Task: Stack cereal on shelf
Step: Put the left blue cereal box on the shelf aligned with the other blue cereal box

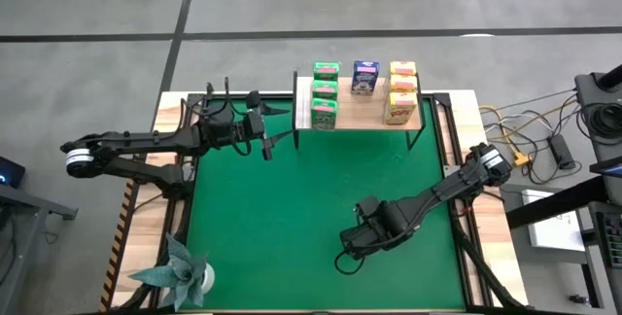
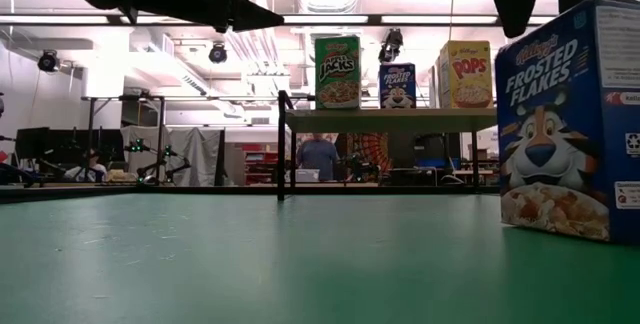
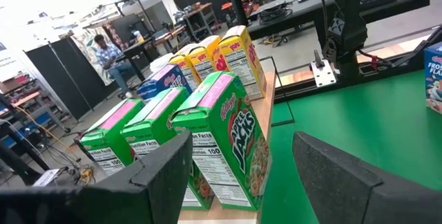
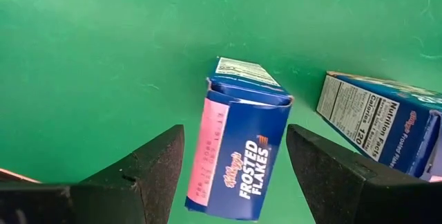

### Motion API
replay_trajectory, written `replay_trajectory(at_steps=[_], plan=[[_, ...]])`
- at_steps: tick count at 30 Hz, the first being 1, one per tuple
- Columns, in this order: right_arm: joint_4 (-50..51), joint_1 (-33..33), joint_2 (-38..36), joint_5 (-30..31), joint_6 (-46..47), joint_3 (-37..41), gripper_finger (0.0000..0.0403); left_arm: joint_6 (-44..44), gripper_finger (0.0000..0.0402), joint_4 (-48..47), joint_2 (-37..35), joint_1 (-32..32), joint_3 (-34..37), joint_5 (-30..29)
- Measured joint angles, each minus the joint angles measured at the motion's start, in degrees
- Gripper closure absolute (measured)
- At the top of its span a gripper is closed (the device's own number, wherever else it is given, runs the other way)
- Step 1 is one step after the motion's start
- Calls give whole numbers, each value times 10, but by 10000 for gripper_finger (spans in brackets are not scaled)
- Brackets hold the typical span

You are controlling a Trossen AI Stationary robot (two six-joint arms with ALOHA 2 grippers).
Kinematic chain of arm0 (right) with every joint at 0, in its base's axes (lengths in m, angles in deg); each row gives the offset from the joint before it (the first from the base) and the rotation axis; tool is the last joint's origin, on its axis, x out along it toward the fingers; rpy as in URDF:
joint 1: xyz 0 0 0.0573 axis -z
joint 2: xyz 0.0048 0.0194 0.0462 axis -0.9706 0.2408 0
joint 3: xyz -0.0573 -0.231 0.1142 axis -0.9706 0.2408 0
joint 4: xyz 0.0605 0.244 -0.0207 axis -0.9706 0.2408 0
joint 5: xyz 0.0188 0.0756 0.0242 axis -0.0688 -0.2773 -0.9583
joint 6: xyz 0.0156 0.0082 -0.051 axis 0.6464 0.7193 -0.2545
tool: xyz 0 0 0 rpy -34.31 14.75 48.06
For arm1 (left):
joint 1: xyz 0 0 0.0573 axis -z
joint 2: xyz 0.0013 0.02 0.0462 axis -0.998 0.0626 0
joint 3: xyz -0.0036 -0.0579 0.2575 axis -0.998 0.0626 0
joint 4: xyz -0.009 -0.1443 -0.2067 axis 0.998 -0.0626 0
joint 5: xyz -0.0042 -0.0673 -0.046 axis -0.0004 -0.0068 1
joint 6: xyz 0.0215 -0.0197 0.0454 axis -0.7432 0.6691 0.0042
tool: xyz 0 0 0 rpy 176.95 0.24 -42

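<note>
The shelf [image 1: 362, 118] stands at the mat's far edge. On it are three green boxes [image 1: 325, 93] in a row at its left end, one blue box [image 1: 364, 78] in the middle and three yellow boxes [image 1: 400, 89] on the right. Two more blue boxes sit on the mat, one [image 4: 242, 155] directly under my right gripper [image 4: 235, 137], the other [image 4: 380, 131] beside it. My right gripper [image 1: 348, 247] is open, its fingers on either side of the box without touching it. My left gripper [image 1: 267, 145] is open in the air off the shelf's left end, facing the green boxes [image 3: 228, 141].
A folded teal paper plant [image 1: 180, 271] stands at the mat's near left corner. Cables and a power block [image 1: 530, 135] lie off the table's right side. The green mat [image 1: 292, 208] is bare between the two grippers. People and equipment show in the room behind the shelf [image 2: 400, 121].
</note>
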Motion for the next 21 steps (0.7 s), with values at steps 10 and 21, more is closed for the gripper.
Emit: replay_trajectory(at_steps=[10,21], plan=[[-2,0,0,1,0,12,158,0,168,1,0,0,0,0],[-5,0,0,1,0,19,182,0,168,1,0,0,0,0]])
